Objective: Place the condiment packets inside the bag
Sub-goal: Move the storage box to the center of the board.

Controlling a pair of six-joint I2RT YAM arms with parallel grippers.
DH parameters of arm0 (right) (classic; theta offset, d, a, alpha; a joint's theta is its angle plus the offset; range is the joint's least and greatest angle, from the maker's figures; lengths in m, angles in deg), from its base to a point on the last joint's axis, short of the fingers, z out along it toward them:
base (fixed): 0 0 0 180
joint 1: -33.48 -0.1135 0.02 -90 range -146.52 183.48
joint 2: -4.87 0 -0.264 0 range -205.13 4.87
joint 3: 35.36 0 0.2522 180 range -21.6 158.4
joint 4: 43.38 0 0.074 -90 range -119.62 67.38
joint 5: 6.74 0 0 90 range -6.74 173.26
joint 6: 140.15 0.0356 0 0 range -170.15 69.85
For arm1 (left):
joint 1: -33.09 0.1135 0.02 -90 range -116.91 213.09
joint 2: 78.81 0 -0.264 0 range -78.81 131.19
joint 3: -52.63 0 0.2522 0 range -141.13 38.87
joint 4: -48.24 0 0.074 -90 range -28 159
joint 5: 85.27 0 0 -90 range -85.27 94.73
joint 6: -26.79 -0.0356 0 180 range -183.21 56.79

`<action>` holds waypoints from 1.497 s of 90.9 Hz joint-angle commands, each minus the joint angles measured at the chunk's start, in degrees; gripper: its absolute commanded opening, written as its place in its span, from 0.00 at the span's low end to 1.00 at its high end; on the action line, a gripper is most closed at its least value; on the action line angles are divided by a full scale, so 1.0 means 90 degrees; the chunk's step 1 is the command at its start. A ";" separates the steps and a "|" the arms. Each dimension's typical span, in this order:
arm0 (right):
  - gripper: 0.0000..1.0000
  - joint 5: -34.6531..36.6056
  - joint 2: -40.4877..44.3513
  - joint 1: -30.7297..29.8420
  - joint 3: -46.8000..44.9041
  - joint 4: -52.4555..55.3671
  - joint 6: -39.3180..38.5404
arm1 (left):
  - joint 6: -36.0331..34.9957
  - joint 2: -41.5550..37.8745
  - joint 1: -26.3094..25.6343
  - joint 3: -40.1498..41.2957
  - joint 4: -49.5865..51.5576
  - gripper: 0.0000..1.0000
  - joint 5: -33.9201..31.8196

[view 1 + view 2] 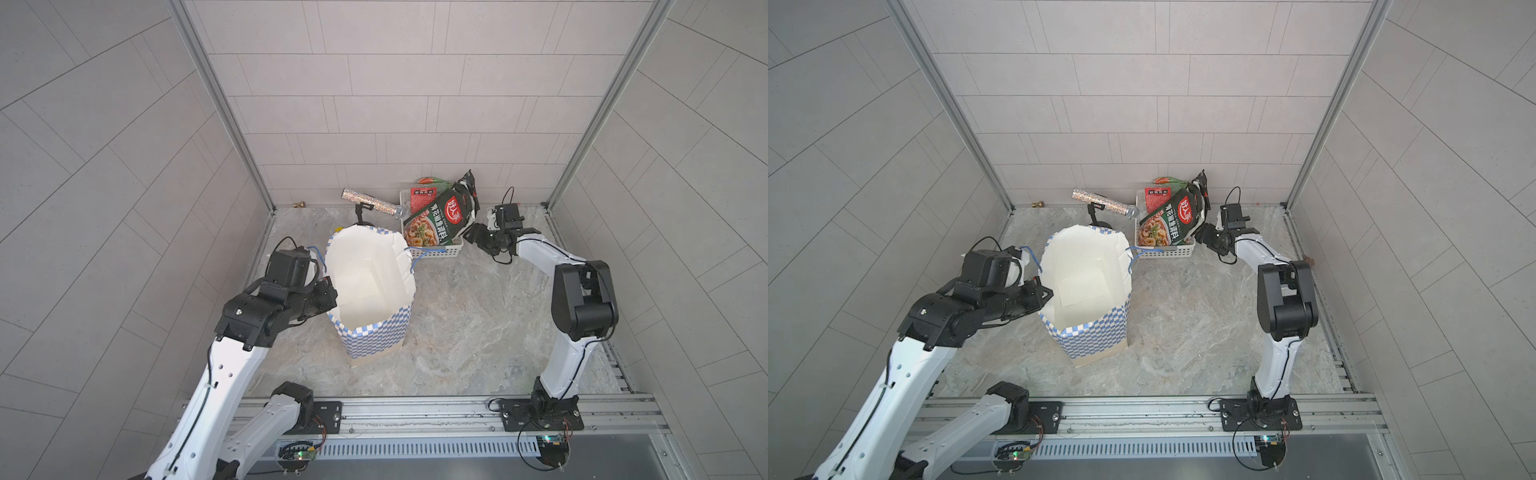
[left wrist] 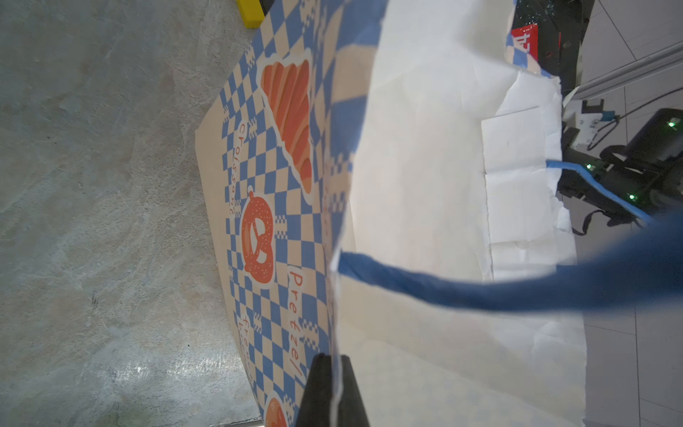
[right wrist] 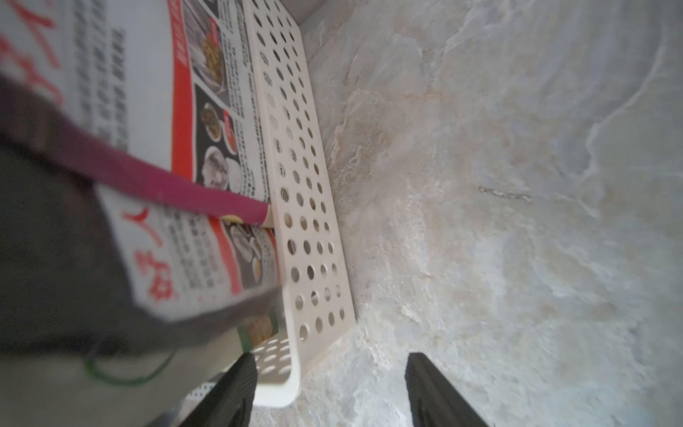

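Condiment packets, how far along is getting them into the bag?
Done: the bag stands open and looks empty inside, the left gripper with its jaws shut on the rim. In hand: nothing yet; the right gripper has its jaws open at the basket corner. Left: all the visible condiment packets sit in the basket.

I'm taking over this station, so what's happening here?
The left fingers pinch the rim of the checkered bag, which stands open and looks empty. The right fingers, apart, sit at a corner of the white basket, where the condiment packets lie piled. None is packed yet.
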State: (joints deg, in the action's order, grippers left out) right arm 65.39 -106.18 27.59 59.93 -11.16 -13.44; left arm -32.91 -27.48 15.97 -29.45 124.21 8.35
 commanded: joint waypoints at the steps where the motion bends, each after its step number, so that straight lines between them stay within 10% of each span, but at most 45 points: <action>1: 0.67 -0.0097 -0.0315 -0.0134 0.0387 0.0032 0.0101 | -0.0190 0.0032 0.0029 -0.0030 -0.0048 0.00 0.0217; 47: 0.63 0.1730 -0.1352 -0.0119 0.1190 0.2599 -0.0860 | -0.0446 0.0009 0.0033 -0.0073 0.0079 0.00 0.0109; 91: 0.64 0.1807 0.1076 0.2383 -0.2059 0.1882 -0.0974 | -0.0507 0.0131 0.0027 0.0062 -0.0084 0.00 0.0373; 136: 0.70 0.1907 0.6422 0.2476 -0.2924 0.2421 -0.1185 | -0.0577 0.0273 0.0018 -0.0011 -0.0164 0.00 0.0664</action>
State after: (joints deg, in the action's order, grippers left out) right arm 81.09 -55.45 50.21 33.27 8.79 -22.43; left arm -36.49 -24.97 15.99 -29.27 123.73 12.76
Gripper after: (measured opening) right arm 0.710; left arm 0.068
